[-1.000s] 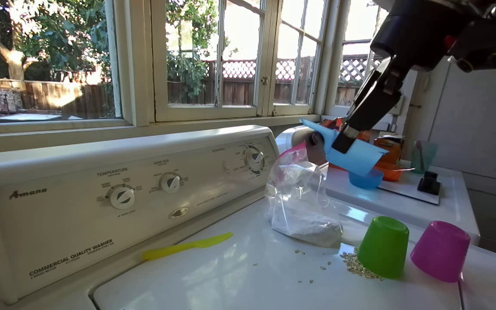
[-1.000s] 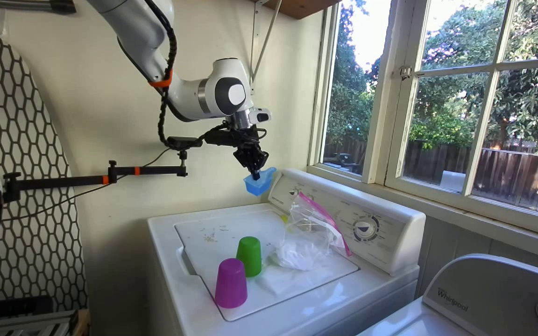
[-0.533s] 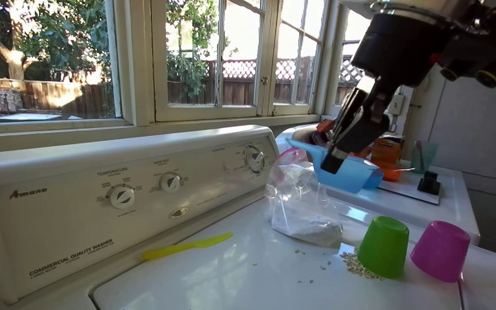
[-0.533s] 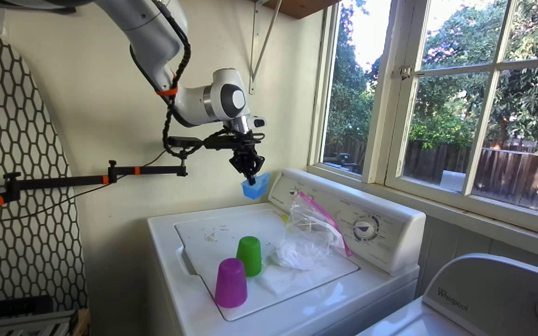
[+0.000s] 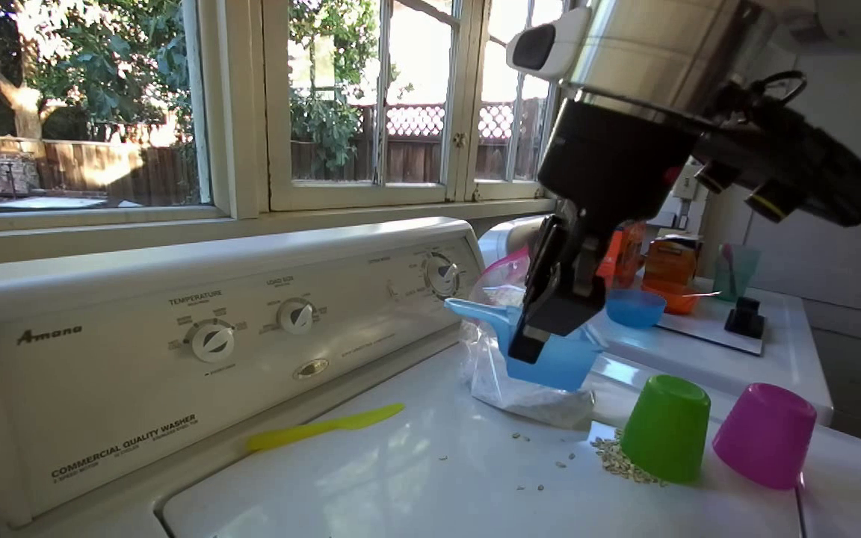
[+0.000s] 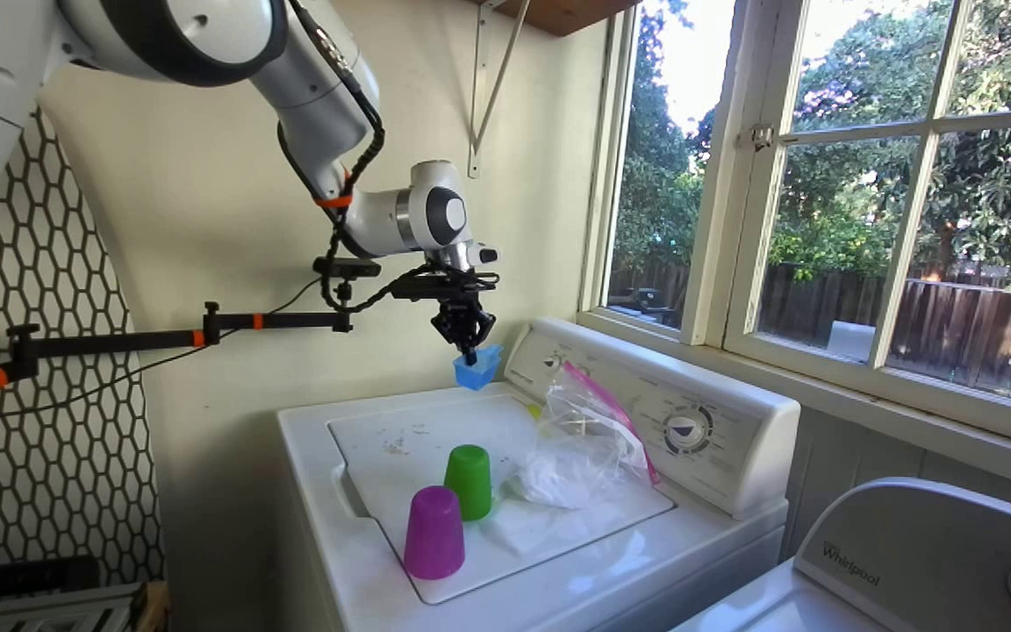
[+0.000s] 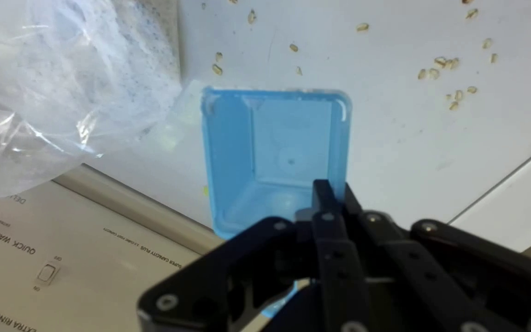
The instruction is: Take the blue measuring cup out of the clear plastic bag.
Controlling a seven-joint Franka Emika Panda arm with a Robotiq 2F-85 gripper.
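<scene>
Box-shaped blue plastic measuring cup: out of the clear plastic zip bag with a pink seal, which sits toward its four o'clock in an exterior view and its ten o'clock in the wrist view. The cup hangs in the air above the boxy white washing machine, its tapered handle aimed at ten o'clock in an exterior view.
Black two-finger gripper: clamped on the cup's side wall, one tip inside and one outside, at the cup's four o'clock in the wrist view.
Jointed white-and-grey robot arm: spans from ten o'clock down to the gripper in an exterior view.
Bag: slumped on the washer lid, whitish contents low inside; their kind I cannot tell.
Upside-down green plastic tumbler: on the lid, four o'clock from the cup in an exterior view.
Upside-down magenta plastic tumbler: near the green one, toward its seven o'clock in an exterior view.
Small pale grains: scattered on the lid, thickest around two o'clock from the cup in the wrist view.
Flat yellow-green plastic knife: at the foot of the long white control panel, between eight and nine o'clock from the cup in an exterior view.
Small round blue bowl: on a neighbouring white appliance, toward two o'clock from the cup in an exterior view.
</scene>
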